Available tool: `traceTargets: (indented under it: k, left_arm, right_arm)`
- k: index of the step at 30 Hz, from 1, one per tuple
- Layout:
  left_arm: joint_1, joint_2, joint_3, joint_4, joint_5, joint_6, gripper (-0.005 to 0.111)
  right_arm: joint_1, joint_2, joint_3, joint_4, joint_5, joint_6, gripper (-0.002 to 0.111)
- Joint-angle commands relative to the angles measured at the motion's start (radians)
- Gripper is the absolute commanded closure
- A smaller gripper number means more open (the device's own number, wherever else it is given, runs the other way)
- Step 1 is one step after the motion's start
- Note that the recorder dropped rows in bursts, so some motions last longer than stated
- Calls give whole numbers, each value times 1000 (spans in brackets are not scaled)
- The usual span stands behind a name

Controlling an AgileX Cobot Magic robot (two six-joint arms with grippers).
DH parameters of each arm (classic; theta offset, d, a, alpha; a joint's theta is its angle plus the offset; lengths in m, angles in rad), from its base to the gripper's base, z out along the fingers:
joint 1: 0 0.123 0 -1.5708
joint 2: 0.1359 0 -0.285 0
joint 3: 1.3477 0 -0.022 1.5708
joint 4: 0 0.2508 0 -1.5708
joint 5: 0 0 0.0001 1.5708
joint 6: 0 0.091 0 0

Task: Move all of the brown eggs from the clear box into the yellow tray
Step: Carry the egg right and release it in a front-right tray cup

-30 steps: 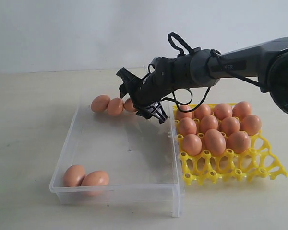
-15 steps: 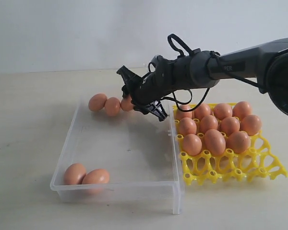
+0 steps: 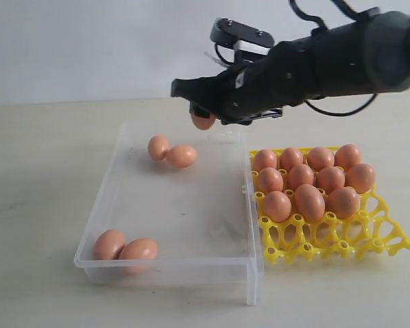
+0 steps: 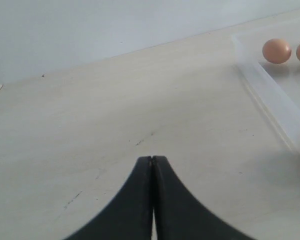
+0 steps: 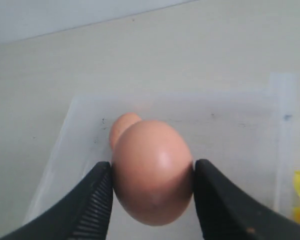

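The right claw (image 5: 152, 169) grips one egg (image 3: 203, 123) above the box (image 3: 165, 270), so next it should carry it to an empty tray (image 3: 331, 239) cup (front rows free).

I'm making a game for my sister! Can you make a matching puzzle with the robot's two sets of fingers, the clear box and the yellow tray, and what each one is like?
1. right fingers
2. left fingers
3. clear box
4. yellow tray

a. four eggs lying inside
b. pressed together, holding nothing
c. mostly full, front cups empty
d. squeezing one brown egg

Pairs: 1-d, 2-b, 3-a, 4-c
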Motion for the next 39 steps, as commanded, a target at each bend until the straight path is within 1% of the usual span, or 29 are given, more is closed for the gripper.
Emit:
traceTargets:
  k: [1, 3, 8, 11, 16, 20, 28, 39]
  left_arm:
    - [-1, -6, -4, -1, -7, 2, 107]
    - [-1, -6, -4, -1, -7, 2, 107]
    - [-1, -6, -4, -1, -7, 2, 107]
    - [-1, -6, -4, -1, -7, 2, 107]
    - [-1, -6, -4, -1, -7, 2, 107]
    - [-1, -6, -4, -1, -7, 2, 107]
    - [-1, -6, -4, -1, -7, 2, 107]
    - [-1, -6, -4, -1, -7, 2, 107]
  right_arm:
    - [-56, -206, 277, -16, -97, -98, 108]
    - [-95, -304, 402, -16, -123, -113, 108]
    - [-164, -444, 587, -16, -169, -157, 108]
    - [-213, -511, 680, -13, -186, -165, 108]
    - [-296, -589, 785, -13, -225, -194, 108]
    - [-363, -603, 833, -13, -258, -200, 108]
    - [-446, -595, 855, -13, -306, -211, 108]
    - [-450, -427, 855, -13, -440, -211, 108]
